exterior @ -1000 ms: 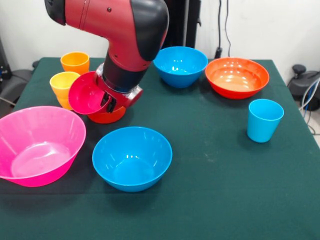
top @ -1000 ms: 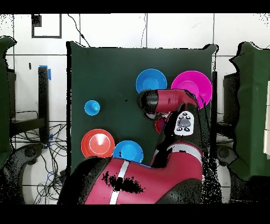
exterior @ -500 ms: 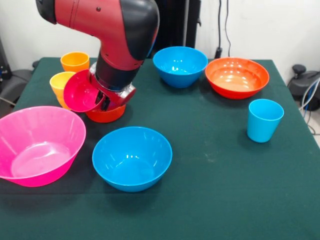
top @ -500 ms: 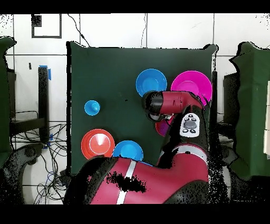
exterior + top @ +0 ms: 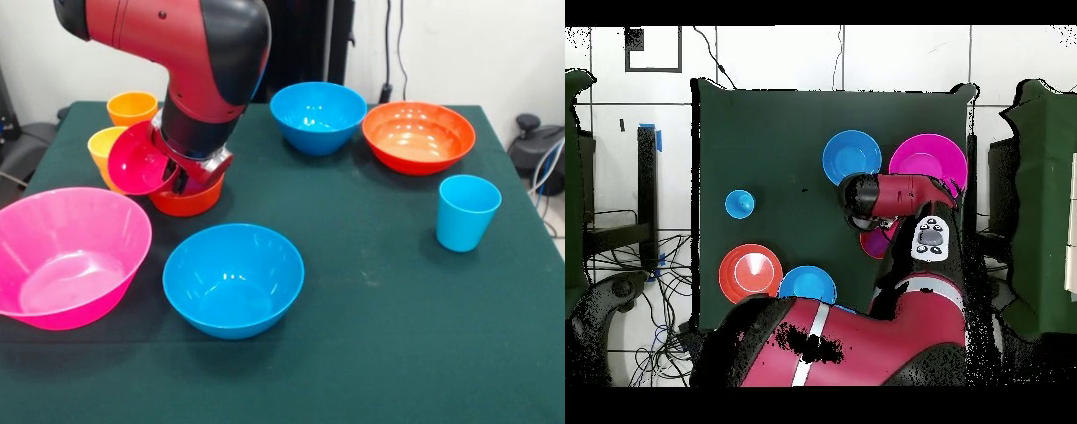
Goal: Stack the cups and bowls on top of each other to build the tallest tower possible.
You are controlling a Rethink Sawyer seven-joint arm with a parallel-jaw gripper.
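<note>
The gripper (image 5: 184, 179) was seen closed on the rim of a small glossy magenta plastic bowl (image 5: 141, 160), which was held tilted on its side, its opening turned toward the front camera, just above a small orange-red plastic bowl (image 5: 186, 200) resting on the green table (image 5: 371, 291). A trace of purple (image 5: 877, 243) was visible beside the arm in the overhead view, but whether the purple cup stood in the orange-red bowl could not be told, since the wrist hid that spot. The tower was therefore judged barely begun: the magenta bowl had not been set down. Left unstacked were a smooth yellow plastic tumbler (image 5: 108, 150) and an orange tumbler (image 5: 132, 109) just behind the gripper, a big translucent pink bowl (image 5: 66, 256), two medium blue bowls (image 5: 233, 278) (image 5: 318, 116), a wide orange bowl (image 5: 418, 135), and a light blue tumbler (image 5: 466, 212) well apart on the other side of the table.
</note>
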